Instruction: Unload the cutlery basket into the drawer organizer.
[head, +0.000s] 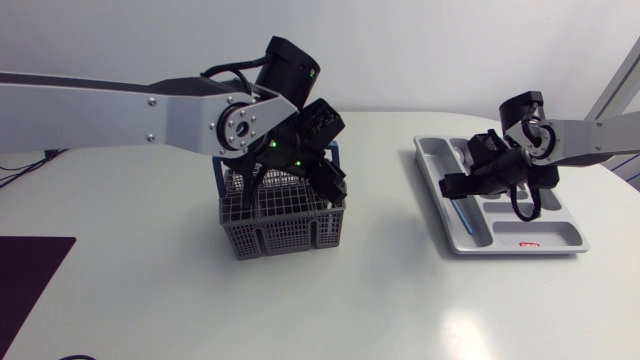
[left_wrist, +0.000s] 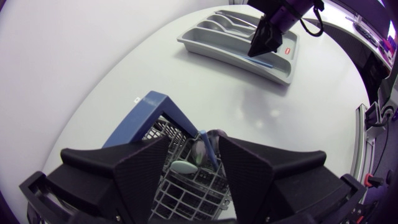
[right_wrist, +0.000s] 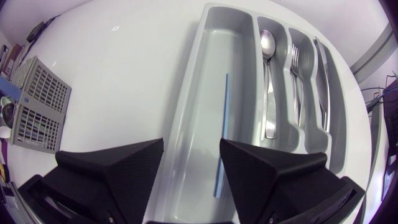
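The grey cutlery basket (head: 285, 235) with a blue handle (left_wrist: 148, 113) stands at the table's middle. My left gripper (head: 303, 183) hangs open just over it; in the left wrist view a blue-handled piece (left_wrist: 209, 149) and a pale spoon-like end (left_wrist: 183, 167) stick up between the open fingers of my left gripper (left_wrist: 194, 142). My right gripper (right_wrist: 191, 143) is open and empty above the grey drawer organizer (right_wrist: 188, 115). A thin blue utensil (right_wrist: 222, 134) lies in its long compartment. Other slots hold a spoon (right_wrist: 267, 81), a fork (right_wrist: 299, 81) and a knife (right_wrist: 323, 81).
The organizer (head: 441, 215) lies at the right of the table, with my right gripper (head: 458, 186) over its near-left part. A dark mat (head: 30, 280) covers the front left corner. Bare white table separates basket and organizer.
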